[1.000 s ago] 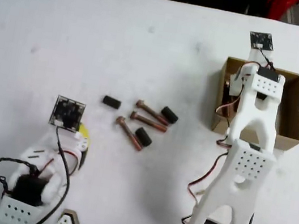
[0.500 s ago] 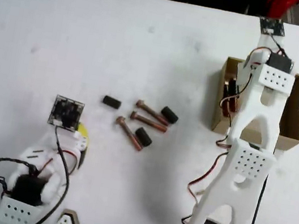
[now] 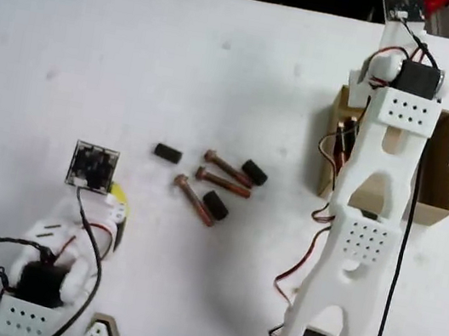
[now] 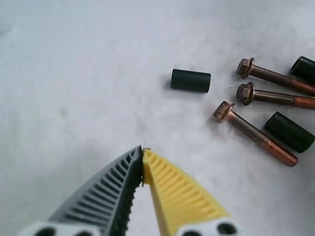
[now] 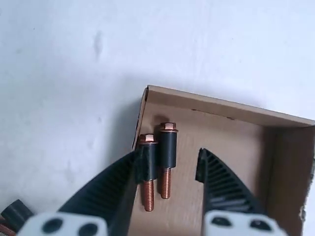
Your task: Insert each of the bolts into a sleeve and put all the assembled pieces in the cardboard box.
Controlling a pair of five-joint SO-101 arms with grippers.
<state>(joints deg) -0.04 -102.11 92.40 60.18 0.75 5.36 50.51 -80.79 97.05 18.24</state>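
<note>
Right gripper (image 5: 168, 153), spread, has been carried farther over the cardboard box (image 5: 221, 109).
Two assembled pieces (image 5: 168, 147) are boxed; three bolts (image 3: 224, 183) and three sleeves (image 3: 167, 153) remain; left gripper (image 4: 142, 150) is pressed together.

Right arm (image 3: 363, 243) stretched out full length toward the far right edge of the table (image 3: 99, 43), right gripper (image 5: 168, 152) spread wide. Left arm (image 3: 43, 276) folded low by the near left edge, left gripper (image 4: 142, 150) closed (tips touching).

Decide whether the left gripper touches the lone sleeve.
Apart. The left wrist view shows a plain stretch of table between the shut left gripper and the lone sleeve.
</note>
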